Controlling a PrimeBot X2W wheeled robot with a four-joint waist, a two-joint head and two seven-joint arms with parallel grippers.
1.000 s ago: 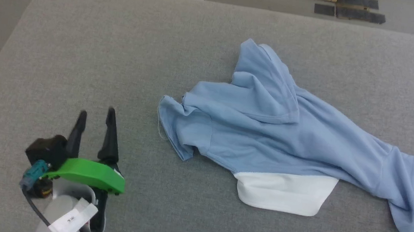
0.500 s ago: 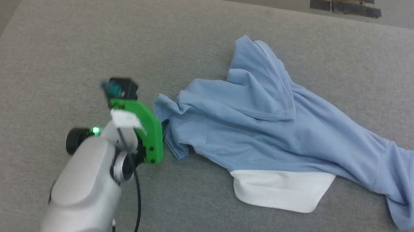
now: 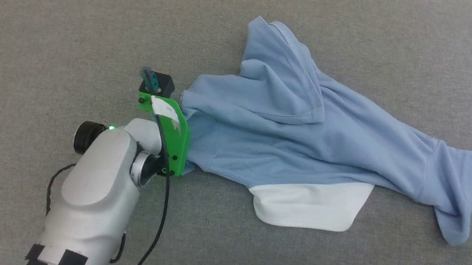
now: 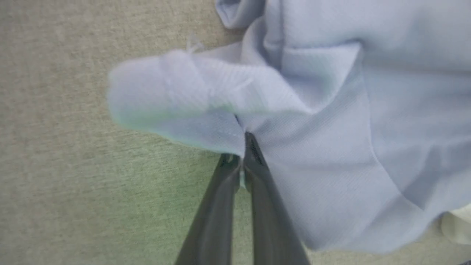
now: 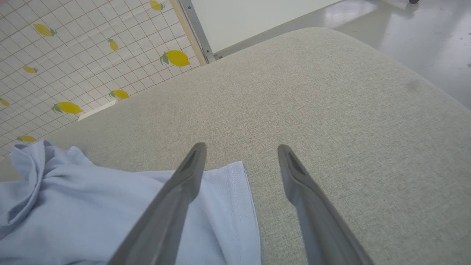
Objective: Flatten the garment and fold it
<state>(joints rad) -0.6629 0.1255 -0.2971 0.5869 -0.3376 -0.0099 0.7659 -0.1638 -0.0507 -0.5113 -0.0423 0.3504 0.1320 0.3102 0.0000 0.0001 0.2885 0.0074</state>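
Observation:
The garment (image 3: 304,148) lies crumpled on the grey cushion, light blue, with a white panel (image 3: 307,206) sticking out at its near side. My left gripper (image 3: 184,144) is at the garment's left edge, its fingers hidden under the green mount. In the left wrist view the left gripper (image 4: 243,147) is shut on a fold of the blue fabric (image 4: 349,129). My right gripper (image 5: 241,151) stands open just above a hemmed corner of the garment (image 5: 92,213), with nothing between its fingers.
The grey cushion (image 3: 76,23) stretches wide around the garment. In the right wrist view the cushion's rounded far edge (image 5: 331,40) drops to a pale floor (image 5: 423,36). A lemon-patterned sheet (image 5: 73,55) and a white panel (image 5: 250,18) lie beyond it.
My left arm swung from the near left up to the garment's left edge and shut on the fabric there. The head camera tilted down, so the whole picture shifted.

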